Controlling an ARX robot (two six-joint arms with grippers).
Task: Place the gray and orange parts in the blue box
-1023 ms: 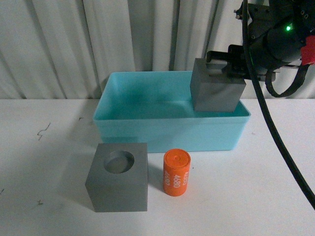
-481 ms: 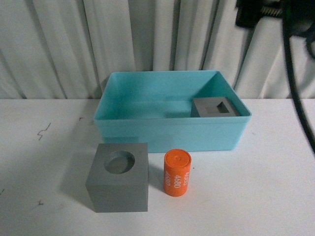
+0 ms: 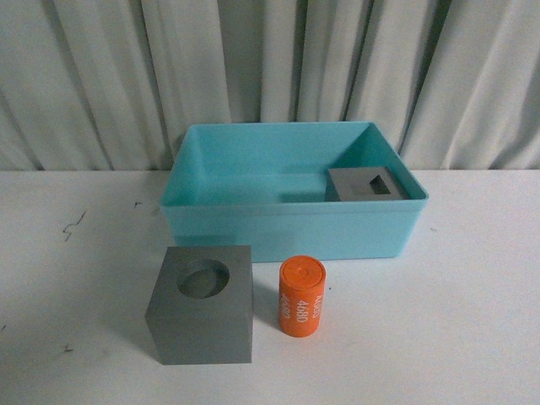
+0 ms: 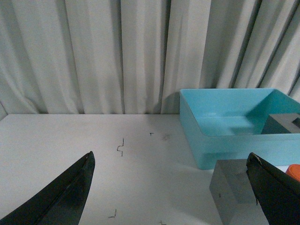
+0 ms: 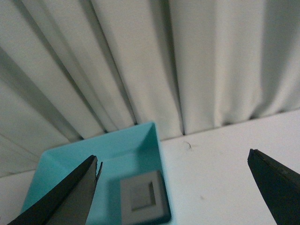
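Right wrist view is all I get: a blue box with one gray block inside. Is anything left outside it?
Observer: Yes, a gray cube with a round recess stands on the table in front of the blue box.
Operator: Just that?
Observer: An orange cylinder stands upright beside it, not touching.
Operator: Is the other claw holding anything?
Observer: No, the left gripper is open and empty.
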